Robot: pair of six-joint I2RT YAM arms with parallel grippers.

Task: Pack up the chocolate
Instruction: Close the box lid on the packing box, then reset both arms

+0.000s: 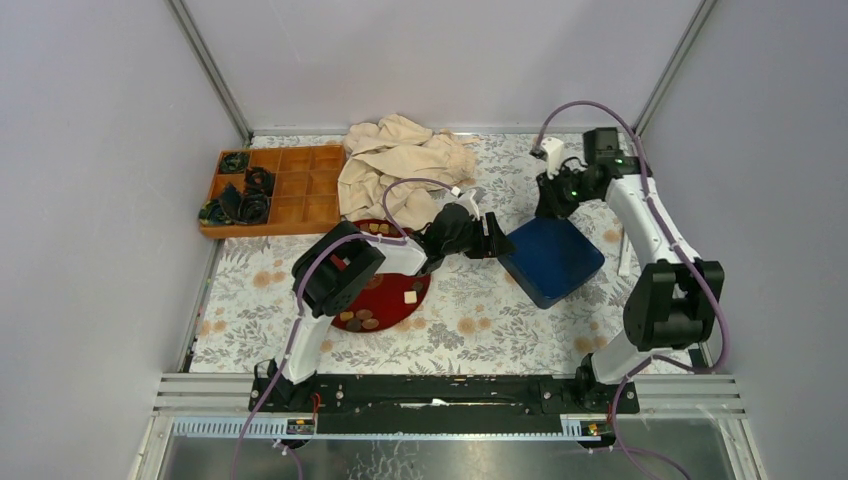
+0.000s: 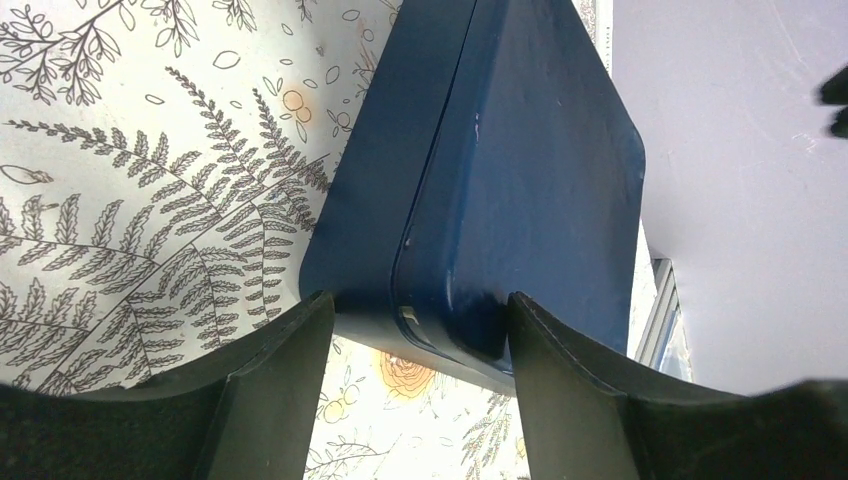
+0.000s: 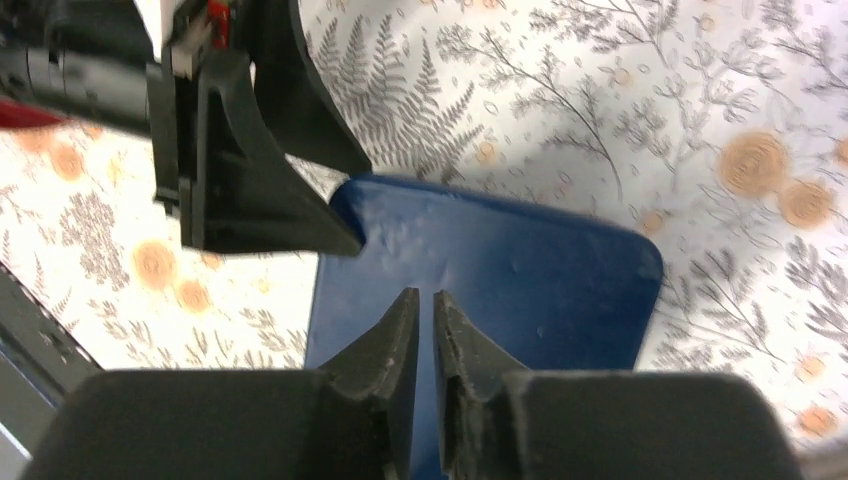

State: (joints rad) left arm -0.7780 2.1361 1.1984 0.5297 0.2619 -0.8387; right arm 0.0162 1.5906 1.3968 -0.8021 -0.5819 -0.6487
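Chocolate (image 1: 362,320) sits on a round red plate (image 1: 392,296) near the left arm's base. The pieces are small. Some are round and brown, and one is a pale cream square. More lie at the far rim of the plate, partly hidden by the arm.

Right of the plate is a dark blue box (image 1: 555,262). It is flat and smooth, with round corners and a lid that is closed. A thin seam runs where the lid meets the bottom. The box is turned so that one corner points at the plate.

The left gripper (image 2: 415,305) is at that corner. Its black fingers (image 2: 270,400) are spread wide, one on each side of the corner.

The right gripper (image 3: 425,300) is over the far side of the lid. Its fingers are nearly pressed together, with only a thin slit between them and nothing in it. The tips do not touch the lid.

At the far left is a brown wooden tray (image 1: 300,190) split into square boxes. Dark crinkly things (image 1: 245,205) fill some of the left ones. Next to it a soft beige cloth (image 1: 400,160) lies in a crumpled heap. The table cover (image 1: 480,320) is white with grey ferns and orange flowers.
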